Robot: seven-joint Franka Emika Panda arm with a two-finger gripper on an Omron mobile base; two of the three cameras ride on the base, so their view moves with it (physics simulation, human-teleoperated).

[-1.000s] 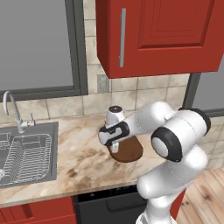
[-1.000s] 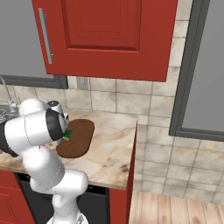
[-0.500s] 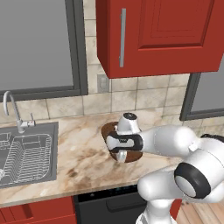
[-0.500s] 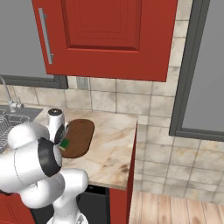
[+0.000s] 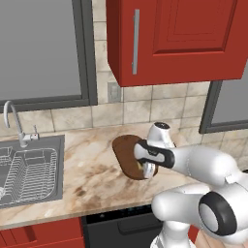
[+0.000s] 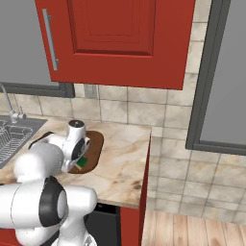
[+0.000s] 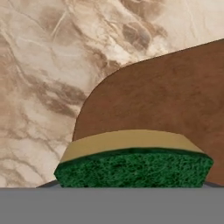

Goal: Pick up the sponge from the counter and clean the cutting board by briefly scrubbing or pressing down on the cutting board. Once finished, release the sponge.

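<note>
A small sponge (image 7: pixel 133 164), dark green on one face with a yellow layer behind it, sits clamped in the gripper (image 5: pixel 146 169) directly over the cutting board (image 7: pixel 175 100). From the hand camera it hangs close above the board's rounded end, yellow layer toward the wood; whether it touches cannot be told. From the right base camera a corner of green sponge (image 6: pixel 82 162) peeks out under the white wrist, over the board (image 6: pixel 96 143). The dark brown oval board lies flat on the beige veined counter (image 5: pixel 92 169), between the steel sink (image 5: pixel 29 172) with its wire rack and the counter's right end. The arm reaches low so the sponge can be pressed down; scrubbing looks under way or imminent.
</note>
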